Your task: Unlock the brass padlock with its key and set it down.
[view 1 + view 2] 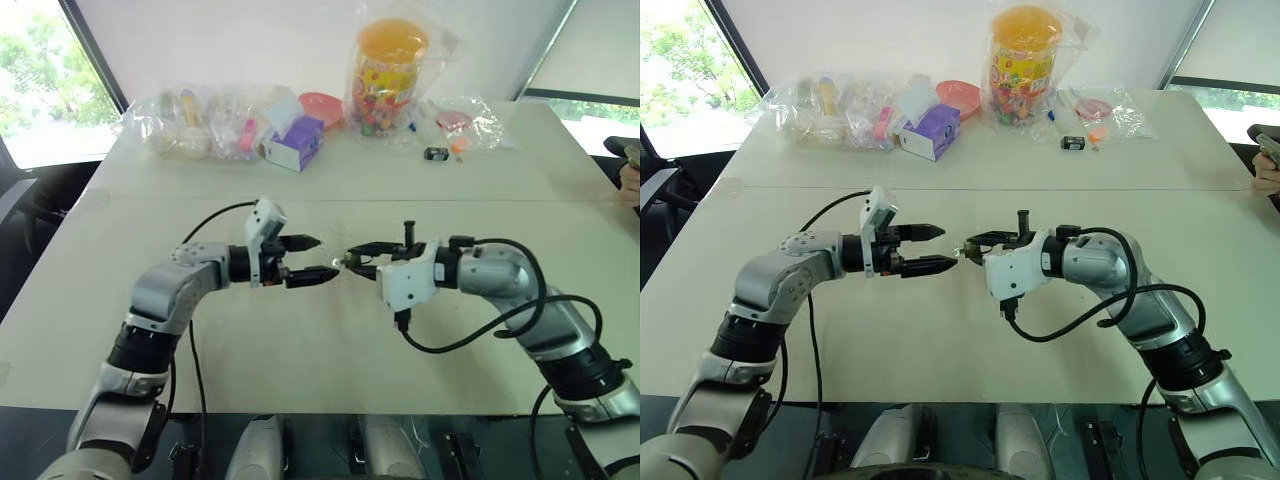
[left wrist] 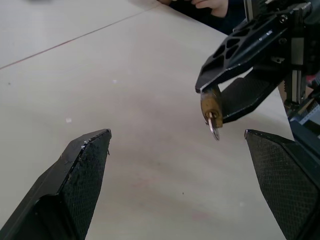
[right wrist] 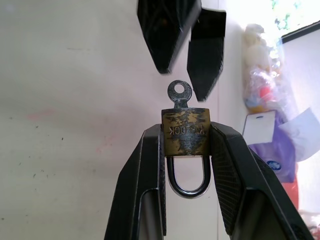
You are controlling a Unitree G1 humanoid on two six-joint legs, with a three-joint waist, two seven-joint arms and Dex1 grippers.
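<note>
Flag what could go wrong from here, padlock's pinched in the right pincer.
1. The brass padlock is pinched only by its side faces near the right pincer tips; a push on the key could twist it or pop it out.
2. The key head is small; the open left pincer has not yet closed on it and could miss or nudge it.
3. The lock hangs above the table; a slip means a drop.

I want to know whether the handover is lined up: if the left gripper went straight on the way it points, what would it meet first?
Probably the key sticking out of the brass padlock, which the right gripper holds facing the left gripper; depth is uncertain.
</note>
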